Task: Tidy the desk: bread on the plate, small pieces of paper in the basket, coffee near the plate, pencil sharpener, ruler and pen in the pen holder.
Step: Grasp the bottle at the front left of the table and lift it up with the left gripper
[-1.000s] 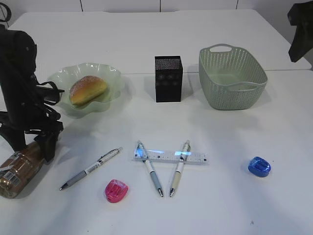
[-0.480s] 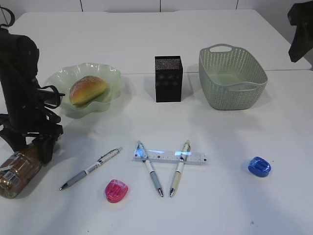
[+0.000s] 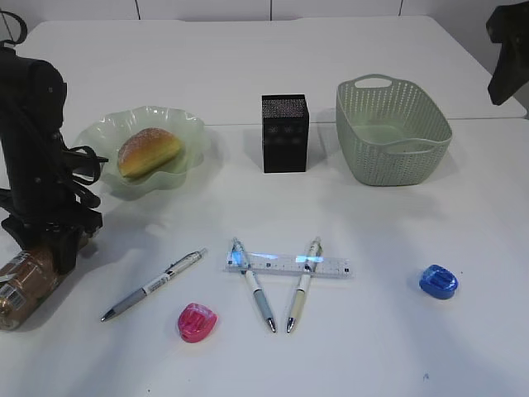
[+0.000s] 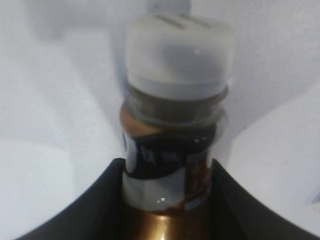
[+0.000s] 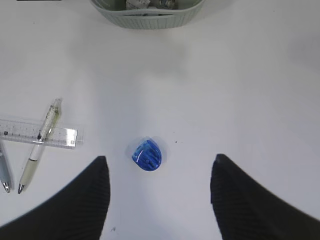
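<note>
**Inspector:** Start at the left edge of the surface point(image 3: 347, 347). What has the left claw point(image 4: 167, 200) got?

**Assistant:** It is down over the coffee point(image 3: 25, 279), which lies on its side. In the wrist view its two dark jaws sit against either side of the bottle just below the neck, white cap beyond them. Contact on both sides; I judge it a grip for lifting, though the bottle is not yet off the surface.

**Inspector:** Axis of the bottle?

**Assistant:** Long axis runs diagonally, one end toward the near-left corner, the other under the claw toward the plate point(image 3: 186, 132). The arm hides the cap in the exterior view.

**Inspector:** Next along.

**Assistant:** The bread point(image 3: 149, 152) lies in the plate, so that item looks done. Nearer the front: a pen point(image 3: 154, 284), a pink sharpener point(image 3: 197, 321), then the ruler point(image 3: 288, 265) lying left to right across two more pens point(image 3: 253, 284) point(image 3: 302, 284), which splay toward the holder point(image 3: 285, 132). The holder stands upright behind them.

**Inspector:** And the right side?

**Assistant:** The basket point(image 3: 393, 157) stands at the back right; the wrist view shows paper point(image 5: 149, 4) inside. A blue sharpener point(image 3: 438, 281) lies apart at the front right. The right claw point(image 5: 159, 192) hangs above it, jaws wide apart, holding nothing, probably waiting its turn.
</note>
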Controlling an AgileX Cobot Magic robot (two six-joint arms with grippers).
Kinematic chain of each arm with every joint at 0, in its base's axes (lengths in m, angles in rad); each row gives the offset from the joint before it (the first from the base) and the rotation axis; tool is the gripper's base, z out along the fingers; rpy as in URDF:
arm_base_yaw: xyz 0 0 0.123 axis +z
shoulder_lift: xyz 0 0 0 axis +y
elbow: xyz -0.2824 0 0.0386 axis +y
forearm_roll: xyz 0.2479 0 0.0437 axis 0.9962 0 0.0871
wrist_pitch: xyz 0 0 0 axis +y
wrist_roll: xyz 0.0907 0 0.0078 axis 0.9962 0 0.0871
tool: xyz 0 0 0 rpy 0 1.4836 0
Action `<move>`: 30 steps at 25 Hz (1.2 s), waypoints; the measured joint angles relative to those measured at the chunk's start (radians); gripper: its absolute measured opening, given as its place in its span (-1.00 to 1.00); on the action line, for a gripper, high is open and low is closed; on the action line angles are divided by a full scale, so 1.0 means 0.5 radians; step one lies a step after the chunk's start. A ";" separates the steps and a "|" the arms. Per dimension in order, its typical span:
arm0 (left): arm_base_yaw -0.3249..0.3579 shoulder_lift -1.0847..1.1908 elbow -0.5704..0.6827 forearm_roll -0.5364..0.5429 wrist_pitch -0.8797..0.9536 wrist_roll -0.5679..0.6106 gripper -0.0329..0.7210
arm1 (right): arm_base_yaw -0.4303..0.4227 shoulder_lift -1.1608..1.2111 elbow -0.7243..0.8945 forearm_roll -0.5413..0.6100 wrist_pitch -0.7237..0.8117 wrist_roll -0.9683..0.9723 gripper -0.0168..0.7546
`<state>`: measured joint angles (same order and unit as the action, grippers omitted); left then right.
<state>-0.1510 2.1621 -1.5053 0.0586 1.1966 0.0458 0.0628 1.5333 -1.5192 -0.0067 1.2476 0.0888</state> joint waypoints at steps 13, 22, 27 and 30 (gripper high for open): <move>0.000 -0.100 0.000 -0.159 -0.020 0.000 -0.10 | 0.000 0.000 0.000 0.000 0.000 0.000 0.34; 0.000 -0.420 0.000 -0.160 -0.120 0.000 -0.10 | 0.000 0.000 0.000 0.000 0.000 0.000 0.34; 0.000 -0.660 0.011 -0.160 -0.257 0.000 -0.10 | 0.000 0.000 0.000 0.000 0.000 0.000 0.34; 0.000 -0.774 0.041 -0.160 -0.368 0.000 -0.10 | 0.000 0.000 0.000 0.000 0.000 0.000 0.34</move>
<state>-0.1510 1.7752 -1.4847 -0.0215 1.0129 0.0458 0.0628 1.5333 -1.5192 -0.0067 1.2476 0.0888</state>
